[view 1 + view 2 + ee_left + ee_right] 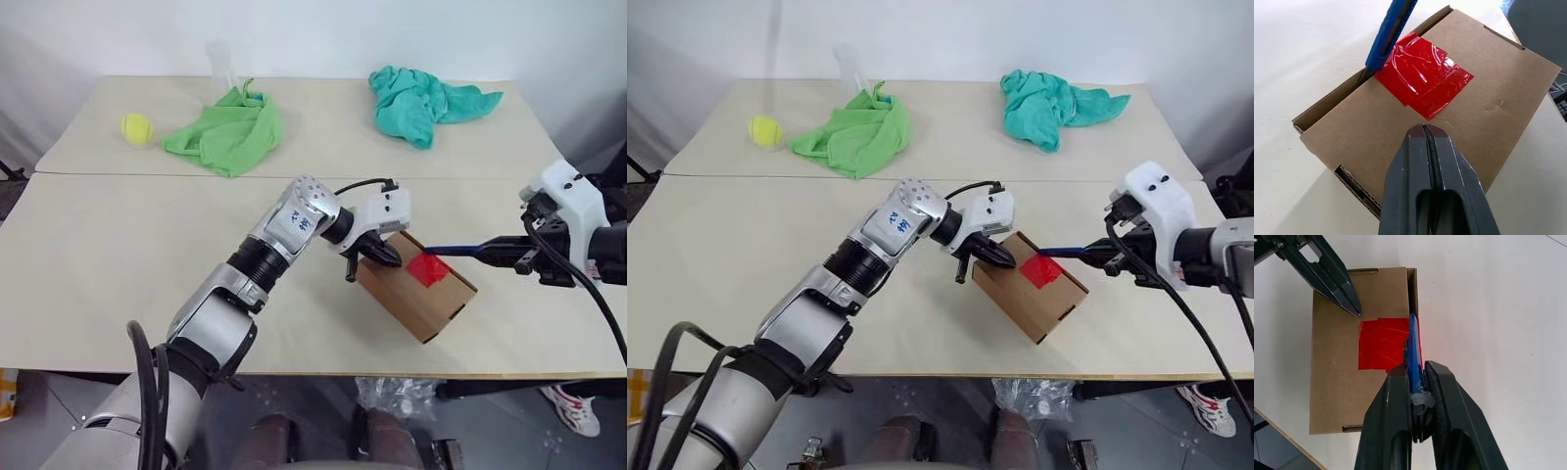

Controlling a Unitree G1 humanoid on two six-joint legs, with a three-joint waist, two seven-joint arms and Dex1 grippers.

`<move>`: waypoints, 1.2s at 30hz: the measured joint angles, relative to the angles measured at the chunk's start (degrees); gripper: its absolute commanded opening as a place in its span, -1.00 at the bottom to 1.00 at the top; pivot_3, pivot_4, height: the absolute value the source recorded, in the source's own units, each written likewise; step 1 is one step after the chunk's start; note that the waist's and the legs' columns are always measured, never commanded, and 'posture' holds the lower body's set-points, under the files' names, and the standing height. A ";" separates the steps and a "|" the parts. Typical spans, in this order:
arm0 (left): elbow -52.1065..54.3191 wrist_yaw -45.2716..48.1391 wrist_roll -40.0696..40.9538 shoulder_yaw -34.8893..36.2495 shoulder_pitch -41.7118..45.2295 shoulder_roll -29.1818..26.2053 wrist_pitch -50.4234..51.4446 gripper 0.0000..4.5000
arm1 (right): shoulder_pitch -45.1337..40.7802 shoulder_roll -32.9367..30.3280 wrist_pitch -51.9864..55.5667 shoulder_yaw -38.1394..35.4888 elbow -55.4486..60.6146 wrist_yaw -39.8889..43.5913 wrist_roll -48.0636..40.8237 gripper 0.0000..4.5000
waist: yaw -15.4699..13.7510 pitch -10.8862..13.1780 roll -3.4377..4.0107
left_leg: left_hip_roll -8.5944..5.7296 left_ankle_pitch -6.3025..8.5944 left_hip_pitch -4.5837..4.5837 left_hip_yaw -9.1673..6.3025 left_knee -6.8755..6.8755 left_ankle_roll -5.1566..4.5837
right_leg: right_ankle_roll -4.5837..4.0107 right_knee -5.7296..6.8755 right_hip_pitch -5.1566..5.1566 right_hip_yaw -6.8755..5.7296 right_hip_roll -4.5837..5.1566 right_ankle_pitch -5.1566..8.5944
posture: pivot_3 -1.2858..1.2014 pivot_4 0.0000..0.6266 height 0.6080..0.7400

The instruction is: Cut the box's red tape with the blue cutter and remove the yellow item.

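Note:
The brown box lies on the table near its front edge, with the red tape on its top face. My left gripper is shut, and its tips rest on the box top beside the tape. My right gripper is shut on the blue cutter. It reaches in from the right. The cutter's tip sits at the flap seam along the tape's edge. In the right wrist view the cutter lies along that seam of the box. The yellow item is in view.
A tennis ball and a green cloth lie at the far left, with a clear plastic piece behind the cloth. A teal cloth lies at the far right. The table's front edge runs just below the box.

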State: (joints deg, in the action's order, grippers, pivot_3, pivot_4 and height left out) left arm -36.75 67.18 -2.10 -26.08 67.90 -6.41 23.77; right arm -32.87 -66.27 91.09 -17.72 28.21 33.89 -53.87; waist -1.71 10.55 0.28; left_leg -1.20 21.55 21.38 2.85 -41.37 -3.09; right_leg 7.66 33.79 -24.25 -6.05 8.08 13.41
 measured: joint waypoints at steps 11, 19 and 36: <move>0.86 -0.35 -0.17 -0.02 -0.25 0.26 1.35 -1.00 | 1.16 -4.45 -0.04 1.04 -0.47 3.97 -0.15 -0.94 | -0.08 -0.02 -0.03 | -0.06 0.01 -0.04 -0.06 0.06 -0.02 | 0.00 -0.16 0.07 -0.09 0.31 0.00 | 0.03 -0.52 1.00; 2.32 -1.12 -0.28 -0.34 -0.97 0.27 1.96 -1.00 | 2.99 -7.87 0.02 1.25 -0.47 6.24 -0.43 -0.94 | -0.07 -0.03 -0.04 | -0.03 0.04 -0.15 -0.37 0.10 0.02 | 0.00 -0.34 0.38 -0.06 0.40 0.00 | 0.03 -0.52 1.00; 1.49 -1.51 -0.28 -0.36 -0.82 1.34 1.94 -1.00 | 12.54 -16.95 -1.17 -3.31 -0.35 13.45 -0.71 -0.94 | -0.84 -0.03 -0.04 | -0.03 0.06 -0.15 -0.61 0.11 0.06 | 0.00 -0.56 0.57 -0.18 0.39 0.00 | 0.03 -0.52 1.00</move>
State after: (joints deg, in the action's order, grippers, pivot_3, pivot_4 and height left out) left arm -35.26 65.68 -2.38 -26.44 67.08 -5.06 25.71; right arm -20.33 -83.22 89.93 -21.02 27.86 47.34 -54.58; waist -2.55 10.52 0.25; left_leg -1.23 21.61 21.23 2.24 -41.26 -3.04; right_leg 7.66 33.23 -23.69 -6.22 8.47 13.41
